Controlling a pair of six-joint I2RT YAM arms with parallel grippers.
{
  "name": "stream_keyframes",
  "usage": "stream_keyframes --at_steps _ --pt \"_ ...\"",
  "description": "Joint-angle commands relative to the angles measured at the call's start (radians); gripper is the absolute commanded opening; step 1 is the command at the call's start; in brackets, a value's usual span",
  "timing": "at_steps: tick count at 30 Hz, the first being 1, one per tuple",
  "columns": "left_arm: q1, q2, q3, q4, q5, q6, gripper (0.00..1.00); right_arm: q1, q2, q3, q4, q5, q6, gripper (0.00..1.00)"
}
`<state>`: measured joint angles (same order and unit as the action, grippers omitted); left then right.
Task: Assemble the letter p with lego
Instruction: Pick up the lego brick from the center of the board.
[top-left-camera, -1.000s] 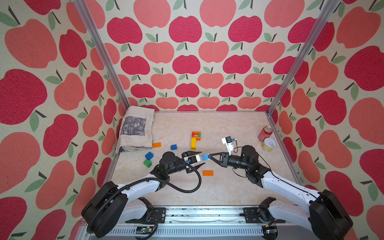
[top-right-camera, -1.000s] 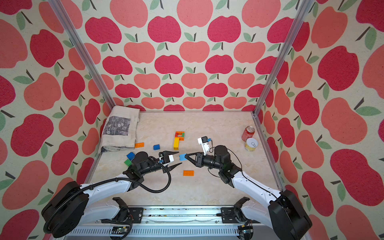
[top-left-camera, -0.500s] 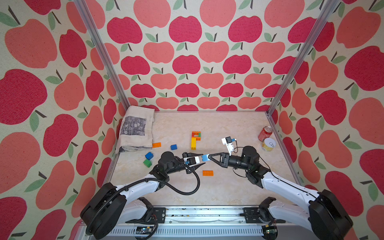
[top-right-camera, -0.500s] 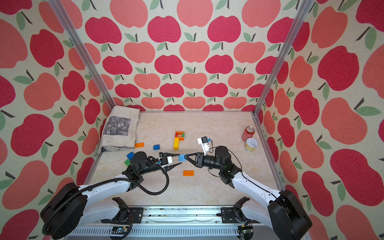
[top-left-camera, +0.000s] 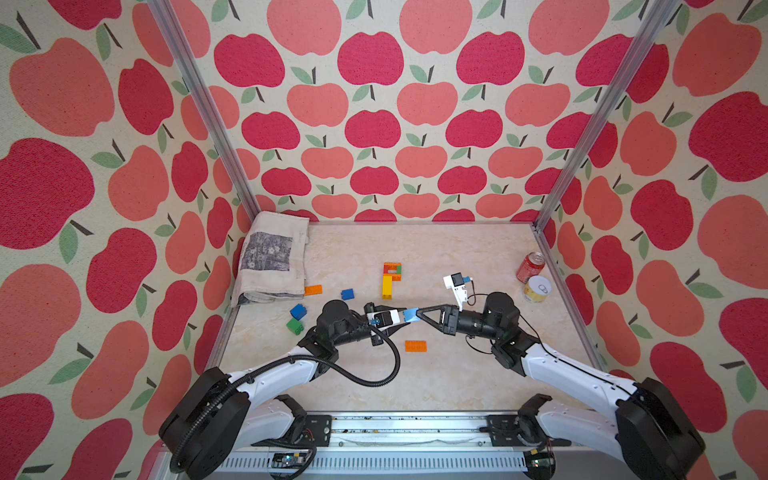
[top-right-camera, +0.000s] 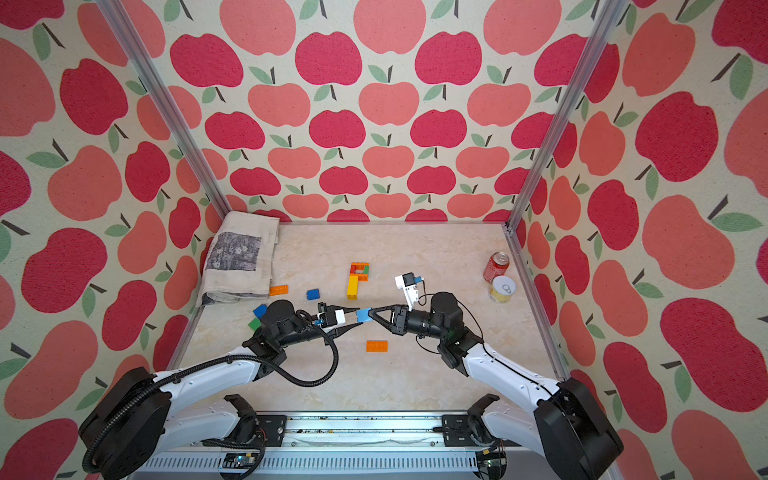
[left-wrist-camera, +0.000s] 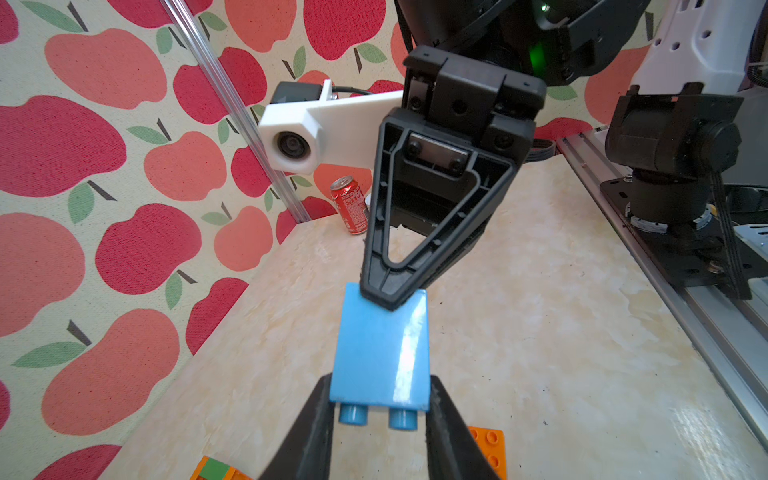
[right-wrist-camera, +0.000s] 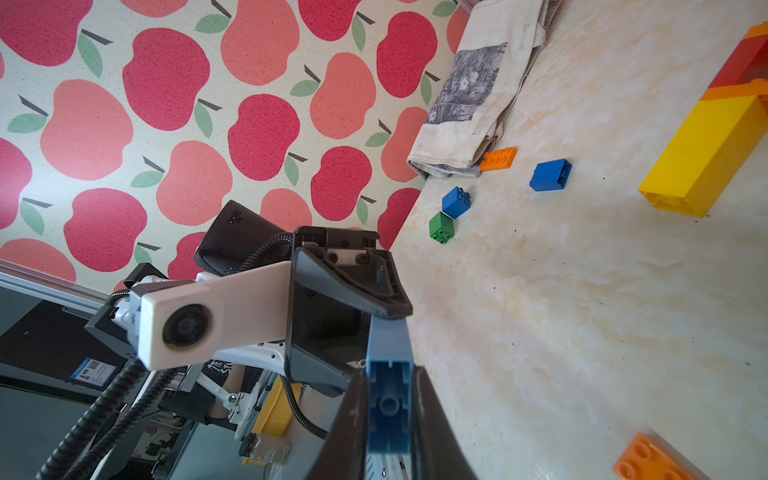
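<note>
Nearer you than the light blue brick (top-left-camera: 410, 314), a flat orange brick (top-left-camera: 415, 345) lies on the counter (top-left-camera: 457, 386). Your left claw (left-wrist-camera: 380, 386) pinches the light blue brick's studded end; your right claw (right-wrist-camera: 388, 374) is clamped on its hollow end. Beyond that brick lies the yellow, orange, red and green lego stack (top-left-camera: 390, 279), shaped like a P.

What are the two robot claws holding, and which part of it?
Both hold one light blue brick off the table: the left gripper pinches its studded end, the right gripper its hollow end.
</note>
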<state>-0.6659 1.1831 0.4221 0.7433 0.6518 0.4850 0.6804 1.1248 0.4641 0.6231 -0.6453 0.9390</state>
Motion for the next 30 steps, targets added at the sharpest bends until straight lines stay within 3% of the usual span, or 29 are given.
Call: stream_keyframes --at_steps 1,4,12,17,24,27,30 --pt "-0.003 -0.02 0.042 -0.037 0.029 -0.021 0.32 0.002 0.013 -0.02 0.037 -0.004 0.0 0.05" --pt "-0.006 -0.024 0.064 -0.101 0.014 -0.023 0.3 0.002 0.017 -0.022 0.026 0.004 -0.007 0.11" --pt "-0.016 -0.038 0.124 -0.318 -0.029 -0.007 0.27 -0.015 -0.056 -0.001 -0.197 0.085 -0.169 0.4" --pt "-0.02 -0.036 0.173 -0.457 -0.043 -0.003 0.27 -0.015 -0.132 0.029 -0.373 0.149 -0.391 0.45" --pt "-0.026 -0.008 0.281 -0.732 -0.073 0.039 0.27 0.017 -0.219 0.029 -0.509 0.204 -0.825 0.47" --pt "-0.036 0.012 0.345 -0.887 -0.107 0.068 0.27 0.018 -0.285 0.027 -0.552 0.246 -0.904 0.48" --pt "-0.061 0.047 0.428 -1.064 -0.174 0.099 0.27 0.018 -0.347 0.024 -0.604 0.376 -0.931 0.49"
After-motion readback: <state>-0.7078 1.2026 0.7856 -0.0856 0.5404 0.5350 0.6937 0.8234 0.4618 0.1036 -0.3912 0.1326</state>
